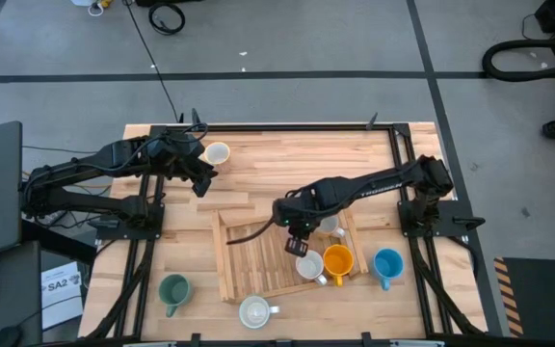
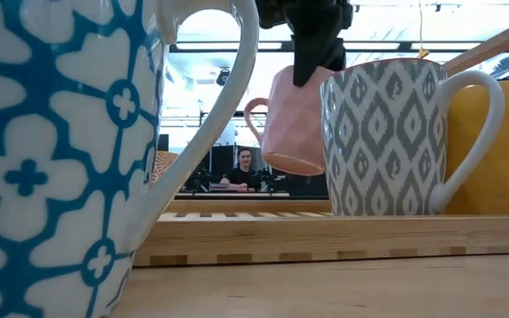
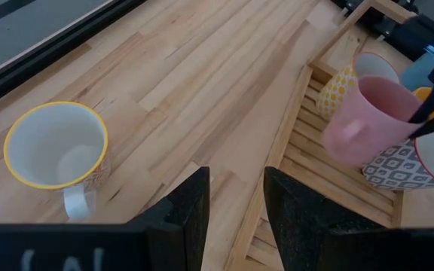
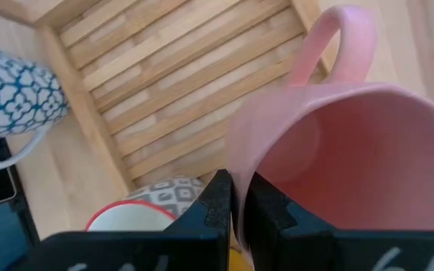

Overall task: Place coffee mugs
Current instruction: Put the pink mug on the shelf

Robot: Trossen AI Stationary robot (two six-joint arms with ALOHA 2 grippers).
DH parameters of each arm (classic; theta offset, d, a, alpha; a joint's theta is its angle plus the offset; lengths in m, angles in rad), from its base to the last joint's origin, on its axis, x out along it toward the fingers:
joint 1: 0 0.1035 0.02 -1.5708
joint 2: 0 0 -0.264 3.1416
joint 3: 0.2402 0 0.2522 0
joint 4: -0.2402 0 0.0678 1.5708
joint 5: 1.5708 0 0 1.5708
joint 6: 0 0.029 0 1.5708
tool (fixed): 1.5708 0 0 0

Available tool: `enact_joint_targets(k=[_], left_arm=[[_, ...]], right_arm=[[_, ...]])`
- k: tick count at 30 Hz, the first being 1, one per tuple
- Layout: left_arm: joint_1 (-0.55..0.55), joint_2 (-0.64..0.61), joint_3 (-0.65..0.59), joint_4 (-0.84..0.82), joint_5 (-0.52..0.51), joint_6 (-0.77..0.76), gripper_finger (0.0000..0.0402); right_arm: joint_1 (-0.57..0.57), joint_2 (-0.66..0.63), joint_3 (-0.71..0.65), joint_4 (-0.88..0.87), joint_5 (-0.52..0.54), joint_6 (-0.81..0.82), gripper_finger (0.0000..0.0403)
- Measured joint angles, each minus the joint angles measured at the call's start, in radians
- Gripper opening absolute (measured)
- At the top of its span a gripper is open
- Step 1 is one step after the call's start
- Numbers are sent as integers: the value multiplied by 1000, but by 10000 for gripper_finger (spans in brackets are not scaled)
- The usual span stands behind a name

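A pink coffee mug (image 2: 292, 124) hangs tilted above the slatted wooden tray (image 1: 258, 260), with my right gripper (image 4: 237, 207) shut on it. On the tray's right part stand a grey-patterned mug (image 2: 385, 141), an orange mug (image 1: 338, 260) and a yellow-patterned mug (image 3: 336, 86). A blue mug (image 1: 387, 263), a dark green mug (image 1: 173, 289) and a blue-and-white patterned mug (image 4: 10, 90) stand on the table around the tray. My left gripper (image 3: 236, 199) waits open at the far left, beside a yellow-rimmed white mug (image 3: 55, 147). My right gripper pinches the pink mug's rim wall (image 4: 241, 177) about a quarter turn round from the handle (image 4: 337, 38), one finger inside the cup and one outside. The fingers come from above, pointing steeply down. The mug hangs tilted below them, clear of the tray.
The tray's left part (image 1: 249, 253) shows bare slats. The tray's raised rim (image 2: 325, 231) runs around it. A person sits in the room beyond the table's far edge (image 2: 246, 168).
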Motion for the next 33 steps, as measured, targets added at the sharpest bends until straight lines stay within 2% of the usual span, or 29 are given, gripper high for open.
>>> enact_joint_targets(k=[9,22,33], left_arm=[[0,0,0,0,0,0,133],[0,0,0,0,0,0,133],[0,0,0,0,0,0,133]], right_arm=[[39,0,-58,27,1,-5,25],[44,0,-61,32,61,-5,26],[54,0,-61,33,81,212,26]])
